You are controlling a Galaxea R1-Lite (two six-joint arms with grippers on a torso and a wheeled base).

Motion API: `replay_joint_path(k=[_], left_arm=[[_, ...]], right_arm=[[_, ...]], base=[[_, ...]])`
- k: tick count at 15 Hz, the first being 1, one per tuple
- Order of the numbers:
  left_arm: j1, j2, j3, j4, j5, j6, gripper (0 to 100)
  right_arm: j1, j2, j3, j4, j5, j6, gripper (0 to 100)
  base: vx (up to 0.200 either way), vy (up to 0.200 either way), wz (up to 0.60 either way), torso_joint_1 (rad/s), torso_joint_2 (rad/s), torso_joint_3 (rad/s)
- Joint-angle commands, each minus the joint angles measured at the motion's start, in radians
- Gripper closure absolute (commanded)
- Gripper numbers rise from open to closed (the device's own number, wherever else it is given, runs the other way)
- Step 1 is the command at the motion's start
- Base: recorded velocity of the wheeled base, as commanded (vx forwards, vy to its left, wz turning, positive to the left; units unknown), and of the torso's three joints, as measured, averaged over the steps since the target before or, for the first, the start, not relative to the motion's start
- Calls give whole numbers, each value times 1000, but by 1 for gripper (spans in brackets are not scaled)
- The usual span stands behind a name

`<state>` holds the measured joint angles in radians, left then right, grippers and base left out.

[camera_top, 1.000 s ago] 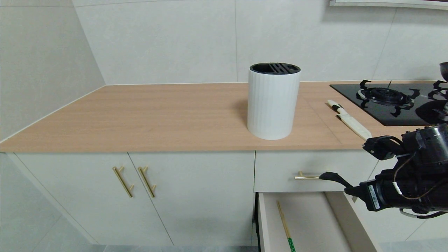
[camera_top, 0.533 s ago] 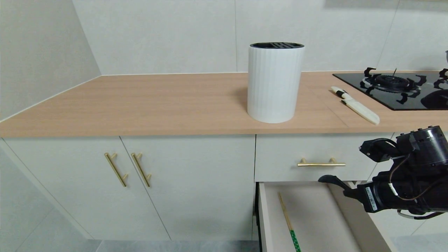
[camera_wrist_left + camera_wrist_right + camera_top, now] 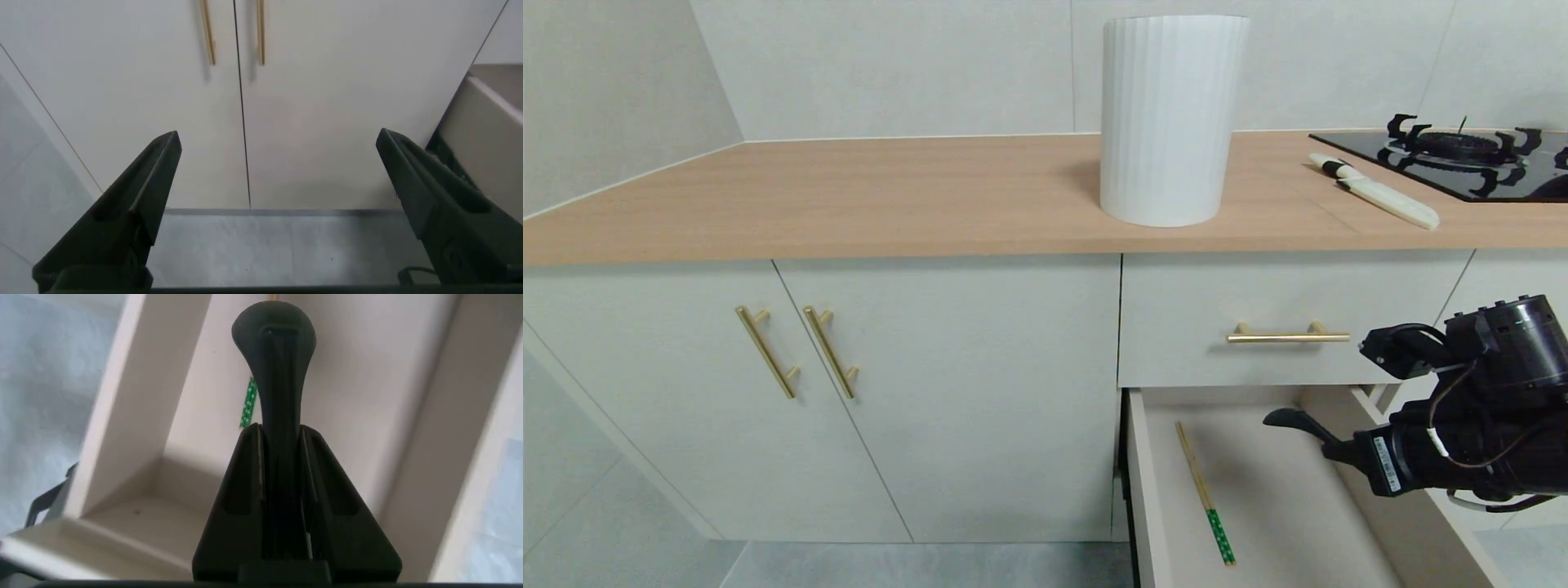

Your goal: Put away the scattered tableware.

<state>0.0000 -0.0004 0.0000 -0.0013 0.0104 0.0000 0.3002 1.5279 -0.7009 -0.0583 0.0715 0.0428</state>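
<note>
A pair of chopsticks [image 3: 1205, 494] with green ends lies on the floor of the open lower drawer [image 3: 1141, 490]. My right gripper [image 3: 1286, 419] hangs shut over that drawer, to the right of the chopsticks, holding a black spoon. In the right wrist view its shut fingers [image 3: 274, 335] point into the drawer [image 3: 135, 400], with the chopsticks' green tip [image 3: 248, 404] just beside them. A cream-bladed knife [image 3: 1372, 192] lies on the counter to the right of the tall white ribbed holder [image 3: 1168, 122]. My left gripper [image 3: 278, 163] is open, low before the cabinet doors.
A black gas hob [image 3: 1462, 155] sits at the counter's right end. The closed upper drawer has a gold handle [image 3: 1286, 335]. Two cabinet doors with gold handles [image 3: 796, 351] stand to the left, seen also as door handles [image 3: 208, 33].
The head camera has sunk, so the counter sits higher in the picture. My right gripper has stayed over the open drawer.
</note>
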Motion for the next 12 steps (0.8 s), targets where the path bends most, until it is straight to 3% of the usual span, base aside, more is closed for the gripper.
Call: replay_joint_path(k=[1, 9, 12], left_arm=[[0, 0, 0, 0, 0, 0, 0], [0, 0, 0, 0, 0, 0, 0], [0, 0, 0, 0, 0, 0, 0]], right_arm=[[0, 6, 9, -12, 1, 0, 100], [0, 69, 20, -61, 1, 0, 100], [11, 273, 46, -259, -144, 11, 100]], base=[[0, 0, 0, -36, 203, 154], [0, 0, 0, -7, 24, 18], [0, 0, 0, 0, 0, 0]])
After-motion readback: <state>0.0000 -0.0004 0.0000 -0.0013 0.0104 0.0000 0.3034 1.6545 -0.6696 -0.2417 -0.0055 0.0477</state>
